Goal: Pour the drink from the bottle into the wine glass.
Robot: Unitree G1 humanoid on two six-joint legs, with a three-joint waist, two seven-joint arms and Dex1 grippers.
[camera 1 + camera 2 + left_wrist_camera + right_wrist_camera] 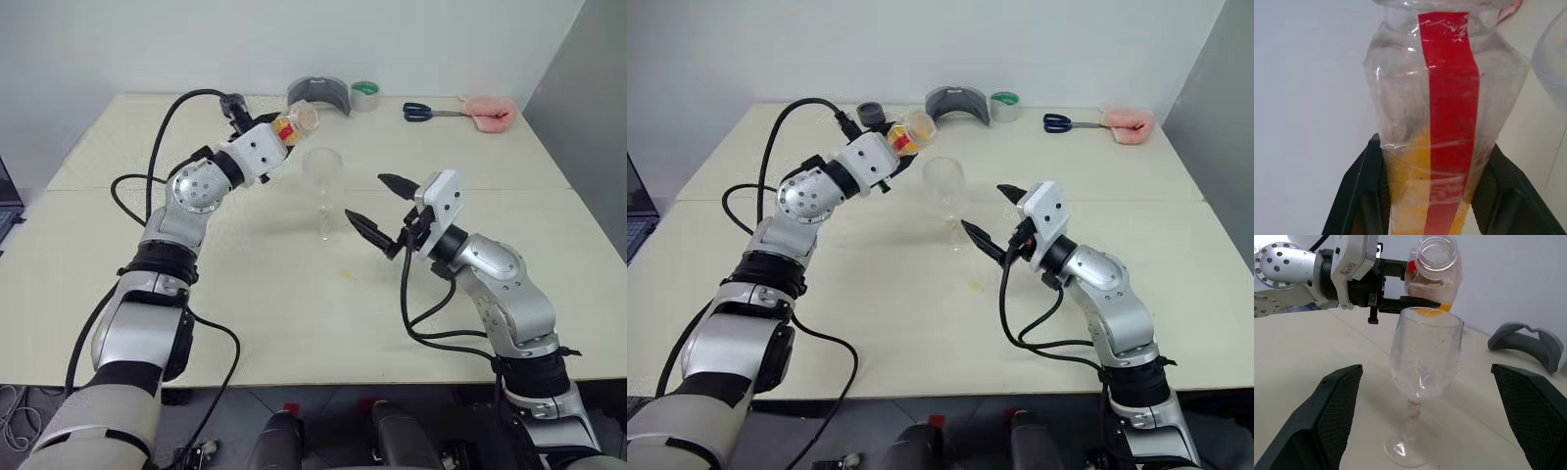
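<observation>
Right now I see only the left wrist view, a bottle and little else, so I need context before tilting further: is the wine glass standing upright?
Observer: Yes, the wine glass stands upright on the table, empty.
Operator: Is the bottle's cap off?
Observer: Yes, the bottle has an open mouth, no cap on it.
Operator: Where's the right gripper?
Observer: The right gripper is open beside the glass, not touching it.
Operator: Any spill?
Observer: A small yellow spot lies on the table nearer the robot than the glass.

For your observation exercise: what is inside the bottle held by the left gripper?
Orange-yellow drink sits in the bottle's gripped end; the neck end is clear. The red label strip covers part.
</observation>
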